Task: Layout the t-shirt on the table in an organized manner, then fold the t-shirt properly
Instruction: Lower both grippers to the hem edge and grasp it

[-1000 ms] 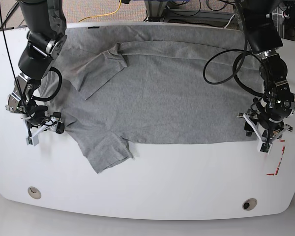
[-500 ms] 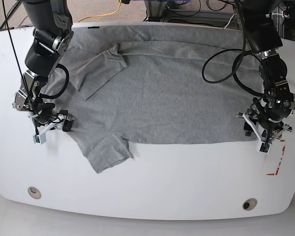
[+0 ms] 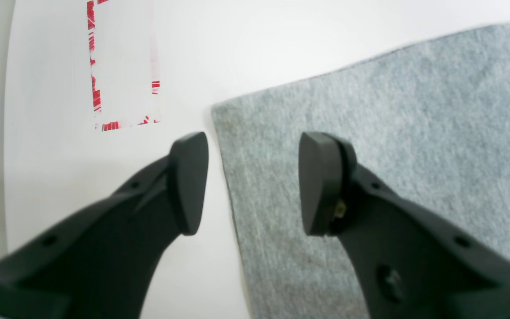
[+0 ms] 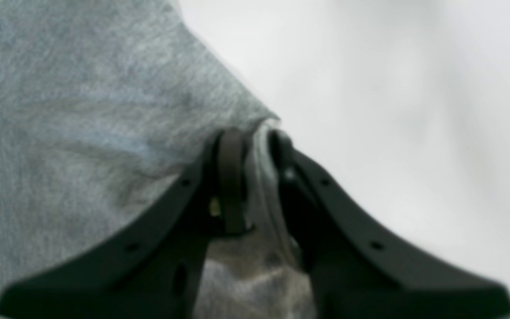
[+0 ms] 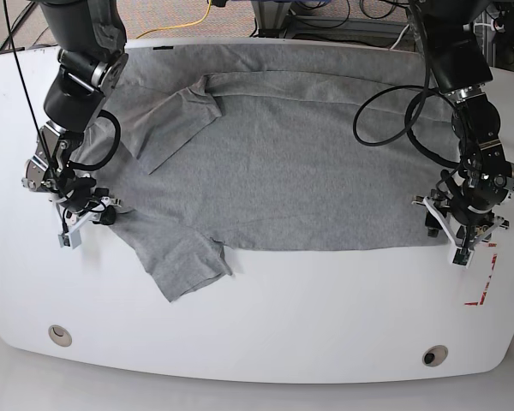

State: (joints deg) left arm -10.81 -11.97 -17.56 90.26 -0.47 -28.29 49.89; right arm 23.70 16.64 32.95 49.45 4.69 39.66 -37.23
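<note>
The grey t-shirt (image 5: 283, 171) lies spread across the white table (image 5: 325, 317). One sleeve (image 5: 176, 116) is folded onto the body and the other (image 5: 184, 261) sticks out toward the front. My right gripper (image 5: 90, 216) is at the shirt's left edge. In the right wrist view it (image 4: 254, 135) is shut on a fold of the grey fabric (image 4: 82, 133). My left gripper (image 5: 463, 240) is at the shirt's front right corner. In the left wrist view it (image 3: 251, 150) is open and straddles the shirt's side edge (image 3: 370, 110), one finger over fabric and one over bare table.
A red tape outline (image 5: 484, 287) lies just right of the left gripper and also shows in the left wrist view (image 3: 93, 66). Two metal grommets (image 5: 60, 334) (image 5: 434, 354) sit near the table's front edge. Cables hang behind the table's back edge.
My right gripper has moved a little right and up along the shirt's left edge. The left arm and the shirt's right side have not moved.
</note>
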